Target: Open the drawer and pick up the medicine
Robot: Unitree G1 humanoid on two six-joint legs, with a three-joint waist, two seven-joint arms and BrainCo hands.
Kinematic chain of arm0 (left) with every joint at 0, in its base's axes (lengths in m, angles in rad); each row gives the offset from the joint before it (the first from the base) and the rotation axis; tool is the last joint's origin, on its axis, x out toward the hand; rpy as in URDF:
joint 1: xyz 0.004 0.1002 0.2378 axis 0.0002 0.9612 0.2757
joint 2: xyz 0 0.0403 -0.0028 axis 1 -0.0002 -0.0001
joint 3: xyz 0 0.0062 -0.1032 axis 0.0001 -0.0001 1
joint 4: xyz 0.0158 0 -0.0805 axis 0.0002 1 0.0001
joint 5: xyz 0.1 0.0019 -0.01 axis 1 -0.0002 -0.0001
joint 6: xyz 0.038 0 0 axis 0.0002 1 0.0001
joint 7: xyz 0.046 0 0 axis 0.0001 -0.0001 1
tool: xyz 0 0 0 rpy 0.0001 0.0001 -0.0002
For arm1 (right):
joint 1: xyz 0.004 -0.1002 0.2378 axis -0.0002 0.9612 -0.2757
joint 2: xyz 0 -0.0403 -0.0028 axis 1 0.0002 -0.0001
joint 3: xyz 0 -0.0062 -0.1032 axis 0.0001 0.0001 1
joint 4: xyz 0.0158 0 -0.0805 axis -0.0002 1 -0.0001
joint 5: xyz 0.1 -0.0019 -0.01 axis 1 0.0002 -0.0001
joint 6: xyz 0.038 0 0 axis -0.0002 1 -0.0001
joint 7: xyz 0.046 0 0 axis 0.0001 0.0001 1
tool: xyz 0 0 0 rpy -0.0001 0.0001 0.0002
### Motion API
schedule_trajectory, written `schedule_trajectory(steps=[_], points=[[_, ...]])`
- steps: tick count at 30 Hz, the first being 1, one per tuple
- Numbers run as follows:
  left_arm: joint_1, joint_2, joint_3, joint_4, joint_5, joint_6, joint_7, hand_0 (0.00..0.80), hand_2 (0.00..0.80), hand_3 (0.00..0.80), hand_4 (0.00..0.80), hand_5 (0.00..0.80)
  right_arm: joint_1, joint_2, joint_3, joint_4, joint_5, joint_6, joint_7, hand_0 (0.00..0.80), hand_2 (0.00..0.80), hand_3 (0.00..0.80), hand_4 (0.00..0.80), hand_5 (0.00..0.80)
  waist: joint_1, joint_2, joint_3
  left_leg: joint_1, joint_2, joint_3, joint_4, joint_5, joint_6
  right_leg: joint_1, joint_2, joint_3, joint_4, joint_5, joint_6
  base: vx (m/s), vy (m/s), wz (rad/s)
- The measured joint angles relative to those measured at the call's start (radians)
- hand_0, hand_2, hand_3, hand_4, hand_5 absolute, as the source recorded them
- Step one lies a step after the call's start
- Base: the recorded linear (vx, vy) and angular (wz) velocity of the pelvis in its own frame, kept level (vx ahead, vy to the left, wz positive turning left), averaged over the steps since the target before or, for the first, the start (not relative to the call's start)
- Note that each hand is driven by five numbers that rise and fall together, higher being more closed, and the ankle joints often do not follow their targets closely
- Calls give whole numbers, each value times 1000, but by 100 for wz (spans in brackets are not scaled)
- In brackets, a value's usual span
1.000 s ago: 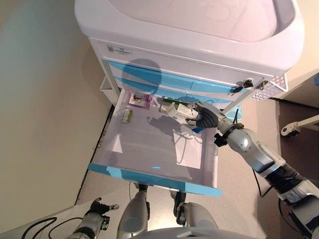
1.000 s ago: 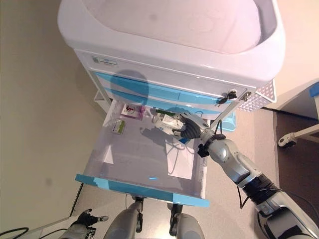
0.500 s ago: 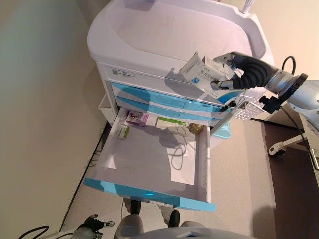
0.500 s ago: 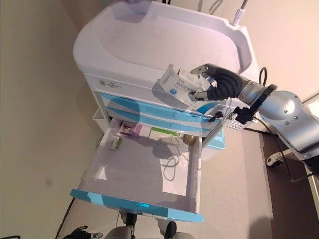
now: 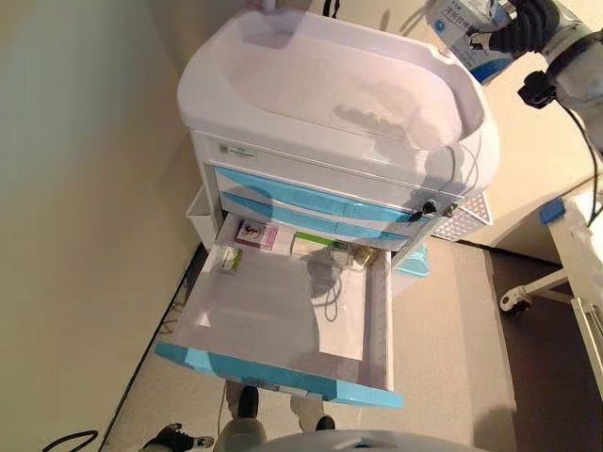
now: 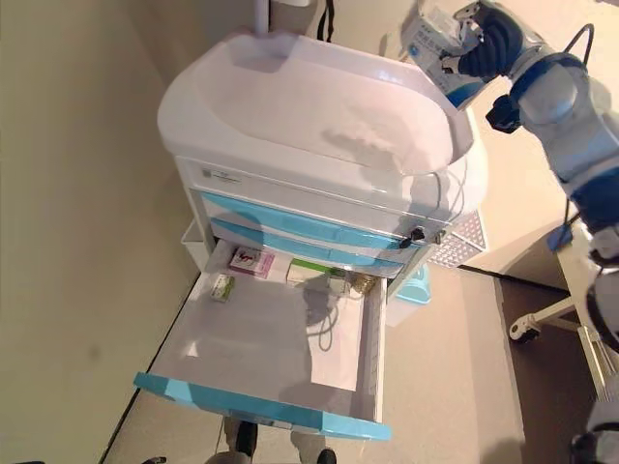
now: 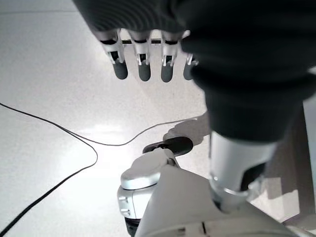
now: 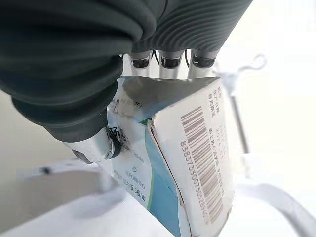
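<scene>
The right hand (image 6: 488, 43), raised above the cart (image 5: 330, 104), clamps the box (image 8: 187, 163), a light, crushable carton best pinched across its flat faces; the left hand (image 7: 148, 64) hangs open.

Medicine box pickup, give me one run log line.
drawer: open | white-and-blue medicine box: held high in right hand | left hand: idle, low

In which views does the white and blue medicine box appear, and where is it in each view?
Left eye view: medicine box at top right, in the right hand.
Right eye view: top right, above the cart's far corner.
Left wrist view: not in it.
Right wrist view: fills the centre, barcode side facing the camera.
Shared landmark: the open drawer in both eye views.
</scene>
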Motion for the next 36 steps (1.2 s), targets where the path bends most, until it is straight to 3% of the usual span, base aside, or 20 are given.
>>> schedule_trajectory(steps=[1,6,11,23,36], points=[[2,0,-5,3,-15,2,1,0,0,0,0,0,-11,42,0,46,-16,5,-8,800,800,800,800,800,-9,0,-1,0,0,1,0,0,0,0,0,0,0,0,-1,13,-23,7],[-6,3,-28,1,-48,-2,10,0,0,0,0,0,-67,212,17,404,-158,39,-53,800,800,800,800,800,35,14,-7,-35,-7,-39,11,6,-1,-1,3,-27,-22,2,-2,22,-28,20],[-8,6,-47,2,-64,-7,17,0,0,0,0,0,-64,230,17,545,-247,58,-77,800,800,800,800,800,84,24,-6,-56,-16,-73,11,9,-3,5,7,-40,-42,1,-3,15,-27,23],[-10,6,-65,2,-83,-20,23,0,0,0,0,0,-63,233,-5,616,-317,65,-116,800,800,800,800,800,111,35,5,-108,-33,-163,11,28,-12,15,18,-96,-84,1,-3,8,-24,22],[-40,7,-69,0,-82,-23,26,0,0,0,0,0,-63,238,-5,617,-364,63,-108,800,800,800,800,800,124,13,31,-112,-35,-172,11,30,-12,15,17,-109,-84,1,-2,1,-4,2]])
